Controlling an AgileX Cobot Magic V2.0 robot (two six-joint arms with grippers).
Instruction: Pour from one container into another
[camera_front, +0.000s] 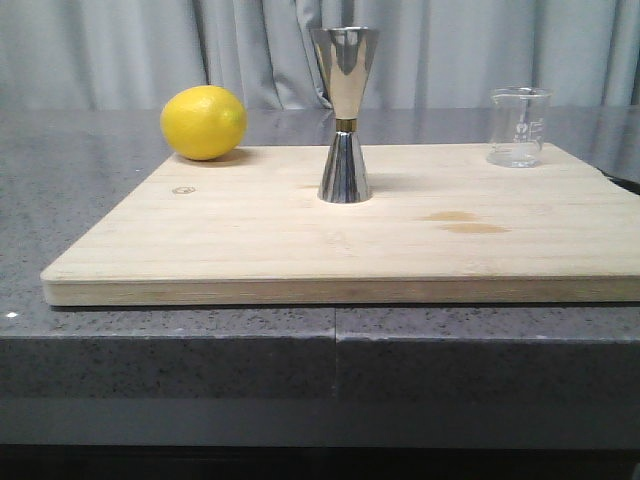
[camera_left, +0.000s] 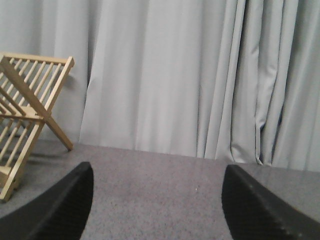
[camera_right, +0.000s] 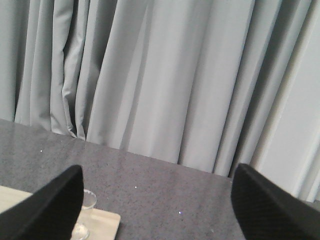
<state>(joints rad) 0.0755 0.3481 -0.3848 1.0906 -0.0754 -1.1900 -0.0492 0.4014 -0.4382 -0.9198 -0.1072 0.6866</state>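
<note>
Front view: a pale wooden board (camera_front: 300, 240) lies on the grey stone counter (camera_front: 80, 190), and everything on it is placed from the jigger (camera_front: 345, 115). The jigger stands upright near the middle of the board, steel and shiny, with a thin gold band at its waist. To its right, well apart and close to the board's far right corner, stands the beaker (camera_front: 518, 127), upright, clear glass with white marks. I cannot tell whether it holds any liquid. To the jigger's left, also well apart, a lemon (camera_front: 203, 122) sits at the board's far left corner, touching the wood. Between the jigger and the beaker, a little nearer the camera, two brownish stains (camera_front: 462, 222) mark the board. Grey curtains (camera_front: 130, 50) hang behind it all.

Neither arm shows in the front view. In the left wrist view, the left gripper (camera_left: 156, 210) has its fingers (camera_left: 65, 210) spread wide, nothing between them, only bare counter and curtain ahead, with a wooden rack (camera_left: 30, 120) off to one side. In the right wrist view, the right gripper (camera_right: 157, 210) is spread wide too, holding nothing. The beaker (camera_right: 85, 212) peeks out beside one finger (camera_right: 50, 210), standing on the board's corner (camera_right: 105, 222), not touched.
</note>
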